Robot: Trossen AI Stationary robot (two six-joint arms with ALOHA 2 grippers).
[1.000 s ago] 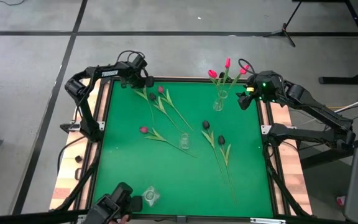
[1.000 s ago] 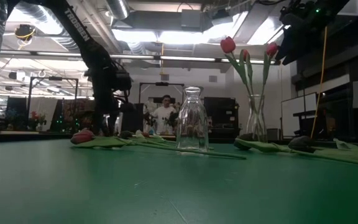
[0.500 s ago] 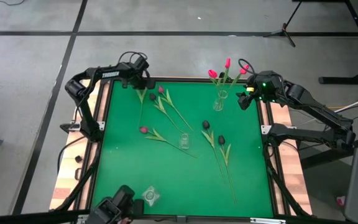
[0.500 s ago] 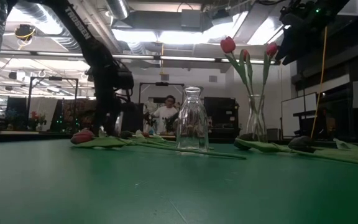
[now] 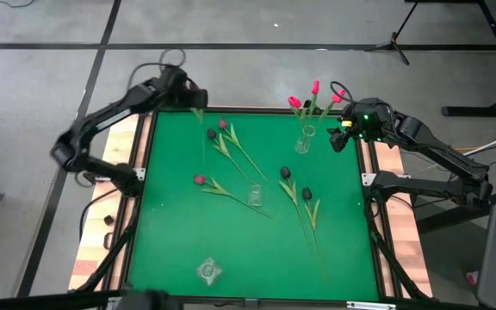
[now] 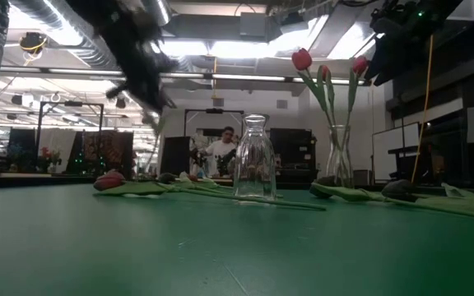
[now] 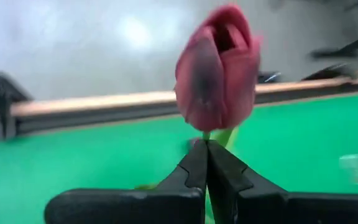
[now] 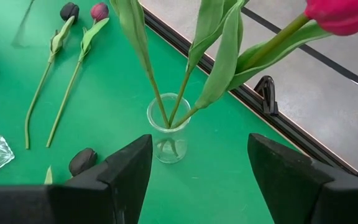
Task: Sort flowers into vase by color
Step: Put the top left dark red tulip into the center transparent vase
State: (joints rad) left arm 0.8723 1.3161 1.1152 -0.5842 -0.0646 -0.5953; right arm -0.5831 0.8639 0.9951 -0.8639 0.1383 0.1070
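L gripper [image 7: 205, 163] is pinched shut on a mauve tulip [image 7: 217, 68], gripping the stem just under the head; it hangs above the table's [image 5: 170, 250] far-left corner, well apart from the mid vase [image 5: 255, 195], an empty clear bottle near the table's centre. A third clear vase [image 5: 208, 271] sits at the near edge, nearer the camera than the mid vase. Around the mid vase lie the loose flowers: a pink tulip [image 5: 199, 180] just to its left, two dark tulips [image 5: 285, 172] with long stems just to its right, and beyond it to the far left a dark head [image 5: 211, 133] and a mauve one [image 5: 223, 124]. Farther off to the right of the mid vase stands a clear vase [image 5: 305, 138], holding three bright pink-red tulips [image 5: 295, 102]. R gripper [image 8: 196, 168] hovers right beside that vase with its jaws spread wide, holding nothing. Handling, as judged: stems are thin, light and floppy, so a long one will swing and droop; a hold close under the head steadies the bloom but leaves the stem tip free to wander at a narrow vase neck. The glass looks light and tippy, so a side knock from the stem could topple it.
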